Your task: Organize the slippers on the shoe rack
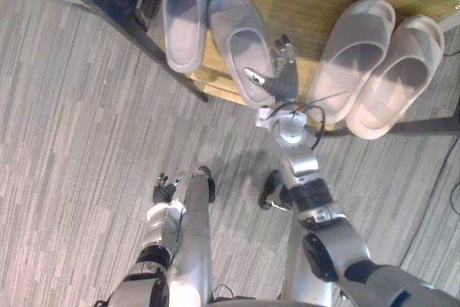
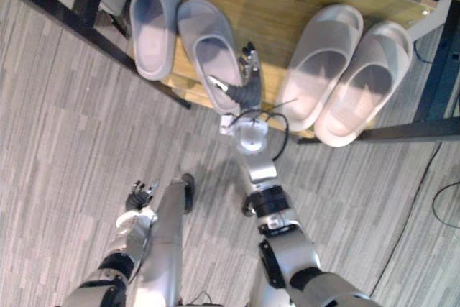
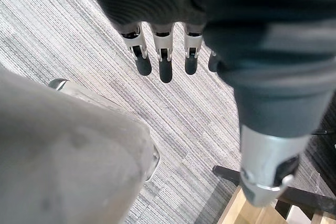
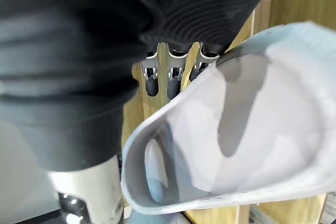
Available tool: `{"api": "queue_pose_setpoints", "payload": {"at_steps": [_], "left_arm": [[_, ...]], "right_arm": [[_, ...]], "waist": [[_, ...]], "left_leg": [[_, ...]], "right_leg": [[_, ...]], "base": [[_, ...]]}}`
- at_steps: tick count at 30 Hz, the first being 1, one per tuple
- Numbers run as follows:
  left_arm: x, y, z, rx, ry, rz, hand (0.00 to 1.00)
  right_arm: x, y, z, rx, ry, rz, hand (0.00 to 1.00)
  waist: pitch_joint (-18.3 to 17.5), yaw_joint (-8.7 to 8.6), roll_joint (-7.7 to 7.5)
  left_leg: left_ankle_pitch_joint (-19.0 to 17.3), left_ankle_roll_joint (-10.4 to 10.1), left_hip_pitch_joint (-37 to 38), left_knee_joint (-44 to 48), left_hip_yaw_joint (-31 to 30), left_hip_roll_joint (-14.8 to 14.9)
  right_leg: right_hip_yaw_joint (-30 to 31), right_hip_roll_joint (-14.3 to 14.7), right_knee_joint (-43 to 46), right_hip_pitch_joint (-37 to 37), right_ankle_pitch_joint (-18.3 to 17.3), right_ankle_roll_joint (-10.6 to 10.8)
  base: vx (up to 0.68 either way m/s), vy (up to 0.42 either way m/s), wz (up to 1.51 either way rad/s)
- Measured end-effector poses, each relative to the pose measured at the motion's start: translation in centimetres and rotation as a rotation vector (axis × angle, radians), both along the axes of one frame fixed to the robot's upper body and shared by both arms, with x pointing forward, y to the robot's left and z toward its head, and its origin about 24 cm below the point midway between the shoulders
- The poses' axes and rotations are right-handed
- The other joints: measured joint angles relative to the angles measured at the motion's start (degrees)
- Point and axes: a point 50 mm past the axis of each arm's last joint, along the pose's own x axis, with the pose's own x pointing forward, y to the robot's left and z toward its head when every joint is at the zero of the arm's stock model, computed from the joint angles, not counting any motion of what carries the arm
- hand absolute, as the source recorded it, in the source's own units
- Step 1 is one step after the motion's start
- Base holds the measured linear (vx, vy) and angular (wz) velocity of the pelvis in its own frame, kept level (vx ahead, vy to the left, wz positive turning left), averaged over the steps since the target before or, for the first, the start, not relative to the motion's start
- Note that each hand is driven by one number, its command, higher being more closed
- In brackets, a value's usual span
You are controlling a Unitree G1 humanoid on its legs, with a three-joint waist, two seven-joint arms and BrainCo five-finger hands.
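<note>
Right hand (image 1: 283,77) on slipper (image 1: 237,34) (heel end)

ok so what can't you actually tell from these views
Whether the right hand grips the second slipper from the left: its rim blocks the right wrist view, and the eye views show it too small.
Toe of the leftmost slipper: cut by the eye views' top edge.
Back left corner of the shoe rack: beyond the same edge.

Even indoor light, soft shadows
</note>
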Motion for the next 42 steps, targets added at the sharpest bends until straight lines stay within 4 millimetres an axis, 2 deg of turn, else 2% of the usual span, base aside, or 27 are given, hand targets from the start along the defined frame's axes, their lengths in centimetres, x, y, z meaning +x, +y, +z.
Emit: {"api": "queue_pose_setpoints", "payload": {"at_steps": [8, 12, 17, 23, 26, 29, 30, 34, 36, 42], "left_arm": [[0.0, -0.2, 0.0, -0.007, -0.004, -0.006, 0.0], [0.1, -0.5, 0.0, -0.015, -0.012, -0.018, 0.0], [0.1, -0.9, -0.1, -0.025, -0.013, -0.021, 0.0], [0.0, -1.2, -0.1, -0.034, -0.013, -0.024, 0.0], [0.0, -1.3, -0.1, -0.036, -0.013, -0.024, 0.0], [0.0, -1.3, -0.1, -0.037, -0.012, -0.023, 0.0], [0.0, -1.3, -0.1, -0.038, -0.011, -0.023, 0.0], [0.0, -1.3, -0.2, -0.038, -0.008, -0.022, 0.0], [0.0, -1.2, -0.2, -0.038, -0.007, -0.021, 0.0], [-0.1, -0.9, -0.3, -0.043, -0.003, -0.004, 0.0]], "right_arm": [[1.5, -0.2, 1.6, 0.175, 0.031, 0.008, 0.0], [2.1, -1.1, 2.5, 0.286, 0.036, 0.0, 0.0], [2.8, -1.8, 3.1, 0.36, 0.049, -0.011, 0.0], [2.9, -2.2, 3.2, 0.365, 0.044, -0.02, 0.0], [2.8, -1.9, 3.3, 0.321, 0.037, -0.031, 0.0], [2.6, -1.3, 3.7, 0.173, 0.007, -0.056, 0.0], [2.2, -1.0, 3.8, 0.093, -0.02, -0.065, 0.0], [0.8, -0.4, 3.6, -0.036, -0.089, -0.078, 0.0], [0.3, -0.4, 3.1, -0.067, -0.1, -0.086, 0.0], [-1.2, -1.6, -0.4, -0.157, -0.055, -0.143, 0.0]], "waist": [[0.0, 0.32, 0.05], [0.0, 0.96, 0.14], [0.0, 1.8, 0.45], [0.0, 2.7, 0.51], [-0.1, 2.81, 0.64], [-0.1, 2.78, 0.64], [-0.1, 2.77, 0.64], [-0.1, 2.62, 0.64], [-0.1, 2.51, 0.64], [-0.1, 1.62, 0.63]], "left_leg": [[0.6, -0.2, -0.1, 0.0, -0.5, -0.6], [1.0, -0.3, -0.7, 0.0, -1.2, -0.9], [1.4, -0.2, -1.0, -0.1, -1.5, -1.6], [1.5, -0.2, -1.2, -0.1, -1.6, -1.8], [1.6, -0.2, -1.1, 0.0, -1.5, -1.8], [1.6, -0.3, -1.1, 0.0, -1.5, -1.8], [1.6, -0.3, -1.0, 0.1, -1.5, -1.8], [1.6, -0.3, -0.8, 0.1, -1.2, -1.8], [1.6, -0.3, -0.6, 0.1, -1.1, -1.8], [1.6, -0.3, 0.1, 0.0, -0.8, -1.8]], "right_leg": [[-0.3, -0.4, 0.4, 0.0, -0.2, 0.4], [-0.9, -0.7, 0.7, 0.0, -0.3, 0.4], [-1.0, -1.4, 1.1, -0.4, -0.4, 0.3], [-1.0, -1.6, 1.3, -0.5, -0.4, 0.3], [-0.9, -1.6, 1.4, -0.5, -0.4, 0.2], [-0.9, -1.6, 1.6, -0.5, -0.3, 0.0], [-0.8, -1.6, 1.6, -0.5, -0.3, 0.1], [-0.6, -1.6, 1.7, -0.5, -0.4, 0.1], [-0.5, -1.6, 1.7, -0.5, -0.4, 0.1], [-0.3, -1.6, 1.7, 0.1, -0.4, 0.1]], "base": [[-0.02, -0.004, 0.04], [-0.03, -0.004, 0.08], [-0.02, 0.002, 0.07], [-0.01, 0.003, 0.02], [0.0, 0.0, 0.0], [0.0, 0.0, 0.0], [0.0, 0.0, 0.0], [0.0, 0.0, 0.0], [0.0, 0.0, 0.0], [0.0, 0.0, 0.0]]}}
